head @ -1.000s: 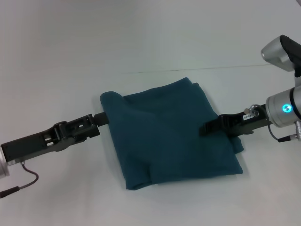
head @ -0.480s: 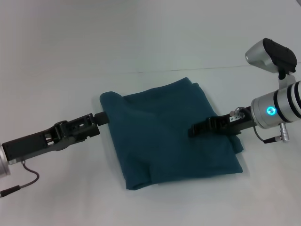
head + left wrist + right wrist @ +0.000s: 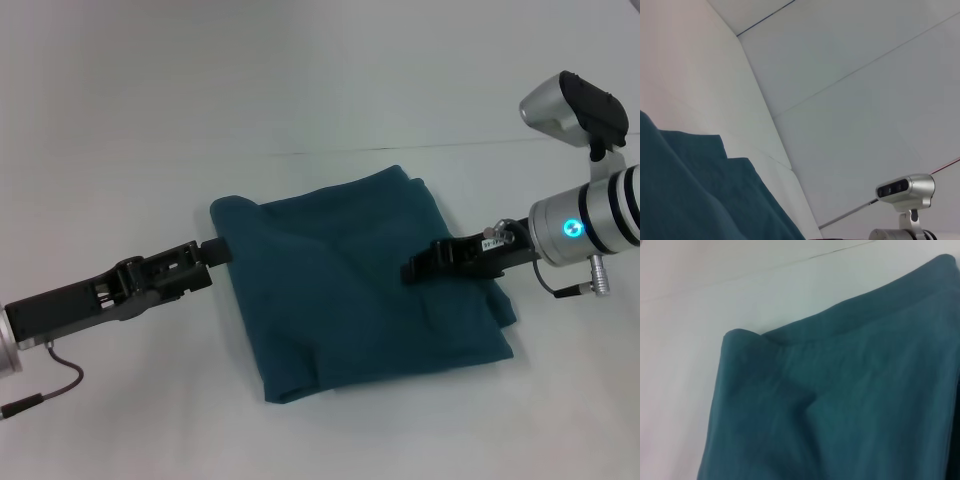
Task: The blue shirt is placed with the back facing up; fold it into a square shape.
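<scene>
While level over blue shirt [image 3: 350,280], right end effector's grip state unclear.

I count one blue shirt [image 3: 365,285], a single folded bundle, lying on one white counter [image 3: 300,90]. I have two grippers in view: the left gripper [image 3: 215,250] at the shirt's left edge and the right gripper [image 3: 412,270] over its right half. I see nothing else to count.
</scene>
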Controlling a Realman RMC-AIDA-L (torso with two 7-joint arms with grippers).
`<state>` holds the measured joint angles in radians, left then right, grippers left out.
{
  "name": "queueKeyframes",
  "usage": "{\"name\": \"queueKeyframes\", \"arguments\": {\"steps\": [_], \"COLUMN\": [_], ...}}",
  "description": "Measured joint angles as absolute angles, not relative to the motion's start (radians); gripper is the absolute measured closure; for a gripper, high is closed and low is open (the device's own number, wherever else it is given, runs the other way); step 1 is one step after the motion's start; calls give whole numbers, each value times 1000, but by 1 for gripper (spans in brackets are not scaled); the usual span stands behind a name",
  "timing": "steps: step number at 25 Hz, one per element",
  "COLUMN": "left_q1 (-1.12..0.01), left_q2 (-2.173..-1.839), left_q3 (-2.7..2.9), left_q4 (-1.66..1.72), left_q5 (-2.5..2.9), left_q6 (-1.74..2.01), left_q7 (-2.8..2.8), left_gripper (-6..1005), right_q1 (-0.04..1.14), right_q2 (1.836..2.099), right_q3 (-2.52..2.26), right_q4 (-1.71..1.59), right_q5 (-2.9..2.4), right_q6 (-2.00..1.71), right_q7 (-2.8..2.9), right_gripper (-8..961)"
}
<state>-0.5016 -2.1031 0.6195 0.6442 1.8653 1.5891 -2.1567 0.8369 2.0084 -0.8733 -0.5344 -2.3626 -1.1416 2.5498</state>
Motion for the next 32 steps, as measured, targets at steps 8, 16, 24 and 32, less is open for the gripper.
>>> {"name": "queueKeyframes", "arguments": {"steps": [8,16,24,32], "left_q1": [-500,-501,-498,-491], "left_q2": [-2103,-2103,-2103,-2102], "left_q3": [618,618,618,613], "left_q4": [644,644,647,648], "left_q5": [1865,1865,1865,1865], "left_q6": [1590,1595,1597,1594], "left_q7": [-2162,-2164,-2166,-2166], "left_gripper": [49,49,48,49], "right_q1": [838,839,891,925], "right_q2": [2007,2001,2006,2016], "right_q3": [-876,-879,-884,-890], "right_q4": [-537,-677,-801,-732], "right_q5": [-2365,-2370,-2506,-2587], "right_q6": [-1143,-1259,-1320,-1250], "right_q7": [2554,2555,2594,2600], "right_gripper": [749,871,871,870]}}
